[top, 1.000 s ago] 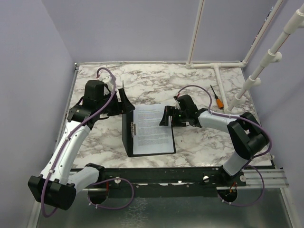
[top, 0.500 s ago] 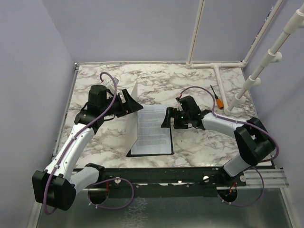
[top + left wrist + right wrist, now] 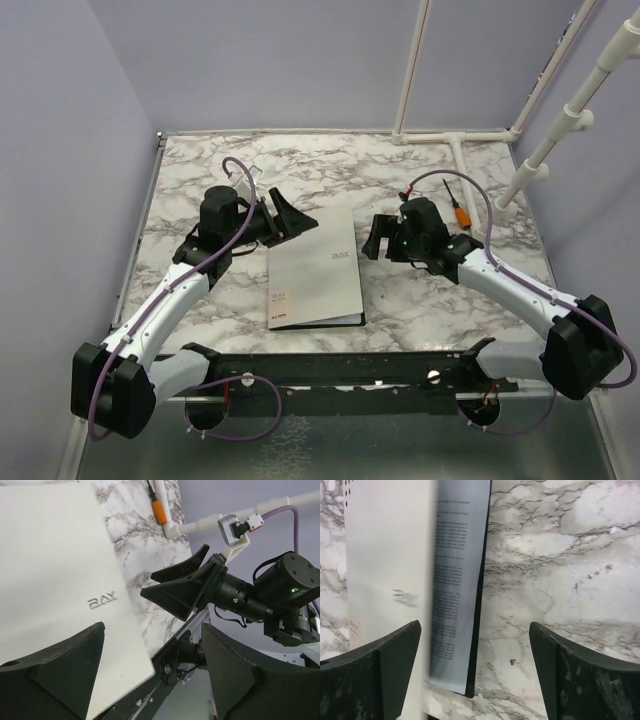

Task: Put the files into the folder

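Between the 2 spread fingers [image 3: 60, 675] of the left gripper [image 3: 291, 220] nothing is held; its jaws stand apart close by the upper left corner of the folder [image 3: 315, 265]. The right gripper [image 3: 371, 238] is likewise released and empty, beside the folder's upper right edge.

The folder lies near the middle of the top view on the marble table [image 3: 430, 300], grey cover up. From the right wrist, the cover looks slightly raised, with the files [image 3: 454, 595] showing inside along the right edge.

Likely handling: the cover seems light but stiff, so pressing it flat should do. The paper is thin and floppy, best pinched at an exposed edge.

Bare marble surrounds the folder. An orange-handled screwdriver [image 3: 458, 212] and white pipes [image 3: 461, 165] sit upper right, well apart.
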You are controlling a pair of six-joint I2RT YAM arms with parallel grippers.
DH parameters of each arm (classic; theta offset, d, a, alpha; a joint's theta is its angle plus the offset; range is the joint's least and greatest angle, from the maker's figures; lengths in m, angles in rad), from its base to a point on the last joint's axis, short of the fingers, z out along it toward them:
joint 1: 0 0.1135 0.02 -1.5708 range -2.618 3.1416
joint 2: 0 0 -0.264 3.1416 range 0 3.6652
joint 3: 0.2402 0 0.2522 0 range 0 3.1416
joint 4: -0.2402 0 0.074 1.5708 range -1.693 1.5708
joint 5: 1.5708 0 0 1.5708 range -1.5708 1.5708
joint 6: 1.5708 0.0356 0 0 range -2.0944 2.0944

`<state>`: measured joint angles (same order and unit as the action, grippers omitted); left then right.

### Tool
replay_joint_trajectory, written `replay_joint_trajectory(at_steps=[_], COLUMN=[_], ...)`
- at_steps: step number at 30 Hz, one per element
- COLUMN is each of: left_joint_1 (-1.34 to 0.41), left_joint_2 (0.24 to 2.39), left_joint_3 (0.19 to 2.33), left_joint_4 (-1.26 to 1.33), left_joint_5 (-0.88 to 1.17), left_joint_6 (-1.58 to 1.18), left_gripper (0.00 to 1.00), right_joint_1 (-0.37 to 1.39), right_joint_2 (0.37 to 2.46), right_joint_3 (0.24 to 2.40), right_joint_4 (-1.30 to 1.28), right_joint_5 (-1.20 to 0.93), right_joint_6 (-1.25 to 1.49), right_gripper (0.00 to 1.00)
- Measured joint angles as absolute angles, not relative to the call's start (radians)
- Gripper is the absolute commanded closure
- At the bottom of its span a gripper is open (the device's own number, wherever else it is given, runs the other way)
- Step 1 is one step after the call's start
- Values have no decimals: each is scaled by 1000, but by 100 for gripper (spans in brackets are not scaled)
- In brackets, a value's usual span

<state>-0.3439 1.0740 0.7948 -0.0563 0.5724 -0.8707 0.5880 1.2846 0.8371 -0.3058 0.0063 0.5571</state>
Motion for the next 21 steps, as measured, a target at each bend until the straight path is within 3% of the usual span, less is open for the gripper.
replay_joint_trajectory(at_steps=[13, 21], left_joint_1=[-395, -395], left_joint_2=[1098, 1110], left_joint_3=[794, 880], left_joint_4=[-2, -181], left_joint_5=[534, 431], left_joint_6=[-888, -772], left_gripper=[16, 16], right_joint_1=[588, 588], right_joint_2=[1155, 1153], right_joint_3=[837, 841], right_joint_4=[-395, -407], right_joint_5=[162, 169], right_joint_6=[541, 540], right_gripper=[6, 6])
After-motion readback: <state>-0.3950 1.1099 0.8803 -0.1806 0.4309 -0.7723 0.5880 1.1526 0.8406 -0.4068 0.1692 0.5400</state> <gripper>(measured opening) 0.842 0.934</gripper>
